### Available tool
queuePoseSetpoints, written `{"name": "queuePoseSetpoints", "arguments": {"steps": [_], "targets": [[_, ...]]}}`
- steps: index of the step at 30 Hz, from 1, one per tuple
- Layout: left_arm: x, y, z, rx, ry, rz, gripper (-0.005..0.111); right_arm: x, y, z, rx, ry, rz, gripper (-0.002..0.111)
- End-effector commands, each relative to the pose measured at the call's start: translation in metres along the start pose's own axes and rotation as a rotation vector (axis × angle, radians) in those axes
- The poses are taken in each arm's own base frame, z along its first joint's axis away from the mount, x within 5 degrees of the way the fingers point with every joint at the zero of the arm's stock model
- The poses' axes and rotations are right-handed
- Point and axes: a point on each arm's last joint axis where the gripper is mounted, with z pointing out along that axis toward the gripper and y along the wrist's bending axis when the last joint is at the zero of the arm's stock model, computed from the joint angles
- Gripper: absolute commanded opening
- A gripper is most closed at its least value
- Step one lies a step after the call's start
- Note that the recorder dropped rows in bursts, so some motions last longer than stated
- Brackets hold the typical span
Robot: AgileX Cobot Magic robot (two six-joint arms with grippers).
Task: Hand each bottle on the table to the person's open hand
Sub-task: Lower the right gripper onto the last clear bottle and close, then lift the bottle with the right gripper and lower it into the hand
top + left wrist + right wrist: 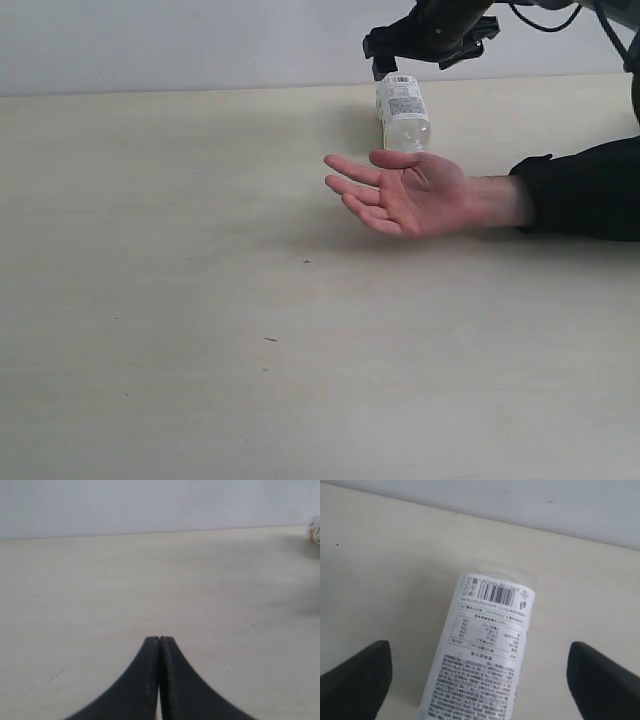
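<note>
A clear bottle (403, 110) with a white printed label lies on the table just under my right gripper (428, 52), its near end at the far edge of the person's open hand (410, 195). In the right wrist view the bottle (485, 650) lies between the wide-apart fingers of the right gripper (479, 655), and neither finger touches it. My left gripper (159, 641) is shut with nothing in it, well above the pale table (100, 590). Part of the same bottle (315, 532) shows at the left wrist view's edge.
The person's dark sleeve (585, 190) reaches in from the right over the table (200, 300). A pale wall (180, 40) runs along the table's far edge. A few tiny dark specks (306, 261) dot the surface.
</note>
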Motion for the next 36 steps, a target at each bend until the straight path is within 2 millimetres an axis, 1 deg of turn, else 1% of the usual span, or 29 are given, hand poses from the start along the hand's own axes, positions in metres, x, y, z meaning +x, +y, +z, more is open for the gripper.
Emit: {"name": "queuePoseSetpoints", "arguments": {"steps": [1, 10, 15, 17, 18, 20, 22, 25, 26, 29, 31, 33, 36], "targets": [[0.000, 0.000, 0.000, -0.001, -0.007, -0.006, 0.002, 0.007, 0.000, 0.017, -0.006, 0.010, 0.008, 0.092], [0.000, 0.000, 0.000, -0.001, -0.007, -0.003, 0.002, 0.022, 0.001, 0.043, -0.014, 0.054, 0.015, 0.102], [0.000, 0.000, 0.000, -0.001, -0.007, -0.006, 0.002, 0.024, 0.001, 0.049, -0.024, 0.041, 0.020, 0.102], [0.000, 0.000, 0.000, -0.001, -0.007, -0.006, 0.002, 0.024, 0.002, 0.050, -0.036, 0.036, 0.033, 0.098], [0.000, 0.000, 0.000, -0.001, -0.007, -0.003, 0.002, 0.023, 0.003, 0.050, -0.045, 0.034, 0.044, 0.093], [0.000, 0.000, 0.000, -0.001, -0.007, -0.003, 0.002, 0.023, 0.002, 0.050, -0.048, 0.029, 0.051, 0.079], [0.000, 0.000, 0.000, -0.001, -0.007, -0.003, 0.002, 0.022, 0.002, 0.050, -0.050, 0.016, 0.073, 0.055], [0.000, 0.000, 0.000, -0.001, -0.007, -0.007, 0.002, 0.020, 0.001, 0.050, -0.046, 0.003, 0.132, 0.013], [0.000, 0.000, 0.000, -0.001, -0.007, -0.007, 0.002, 0.020, 0.001, 0.050, -0.046, -0.003, 0.143, 0.002], [0.000, 0.000, 0.000, -0.001, -0.007, -0.007, 0.002, 0.018, 0.001, 0.050, -0.046, -0.022, 0.168, 0.001], [0.000, 0.000, 0.000, -0.001, -0.007, -0.004, 0.002, 0.013, 0.001, 0.046, -0.048, -0.045, 0.154, 0.001], [0.000, 0.000, 0.000, -0.001, -0.007, -0.004, 0.002, 0.003, 0.001, 0.035, -0.050, -0.080, 0.114, 0.001], [0.000, 0.000, 0.000, -0.001, -0.007, -0.004, 0.002, -0.015, 0.002, 0.013, -0.052, -0.135, 0.063, 0.001]]}}
